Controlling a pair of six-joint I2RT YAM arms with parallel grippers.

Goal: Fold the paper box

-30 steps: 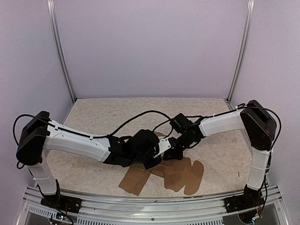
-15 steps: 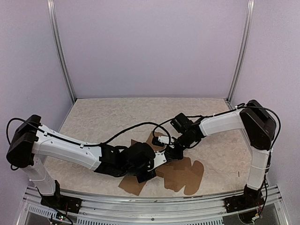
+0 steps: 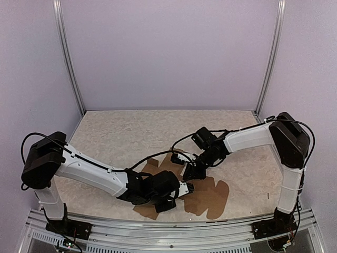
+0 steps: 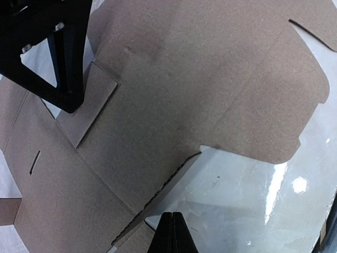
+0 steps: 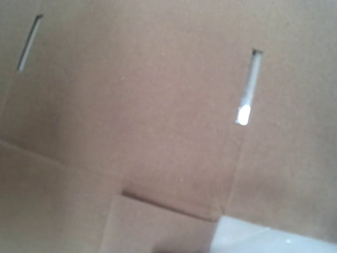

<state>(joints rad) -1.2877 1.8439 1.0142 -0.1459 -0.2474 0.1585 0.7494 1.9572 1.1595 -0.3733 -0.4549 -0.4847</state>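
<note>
The paper box (image 3: 208,195) is a flat brown die-cut sheet lying near the table's front edge, with rounded tabs to the right. My left gripper (image 3: 188,186) is shut and empty. In the left wrist view its tip (image 4: 171,232) hovers over bare table beside a cut edge of the sheet (image 4: 210,95). My right gripper (image 3: 190,173) is just beyond it. In the left wrist view its black fingers (image 4: 68,103) meet in one tip on a small flap. The right wrist view is filled with blurred cardboard (image 5: 158,105), and its own fingers are hidden.
The table (image 3: 116,132) is pale and speckled, with lilac walls and metal posts (image 3: 71,79) at the back corners. A metal rail (image 3: 168,229) runs along the near edge. Black cables trail over both arms. Two slots (image 5: 247,89) cut through the sheet.
My left arm has swung nearer and lower, uncovering the far-left part of the sheet. Its gripper now sits at the sheet's middle notch. The right gripper has barely moved.
</note>
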